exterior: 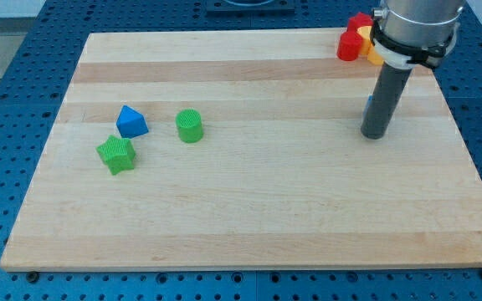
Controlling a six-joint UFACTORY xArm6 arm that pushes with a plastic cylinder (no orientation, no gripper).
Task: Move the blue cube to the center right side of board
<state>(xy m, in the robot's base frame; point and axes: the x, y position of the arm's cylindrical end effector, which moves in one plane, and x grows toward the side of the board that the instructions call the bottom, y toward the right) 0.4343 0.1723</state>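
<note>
My tip rests on the wooden board at the view's centre right. A thin blue sliver shows at the rod's left edge; it looks like a blue block almost wholly hidden behind the rod, and its shape cannot be made out. A second blue block, wedge-like with a pointed top, lies far off at the view's left.
A green cylinder stands right of the left blue block, and a green star lies just below it. Red blocks and a yellow block sit at the board's top right corner, partly behind the arm.
</note>
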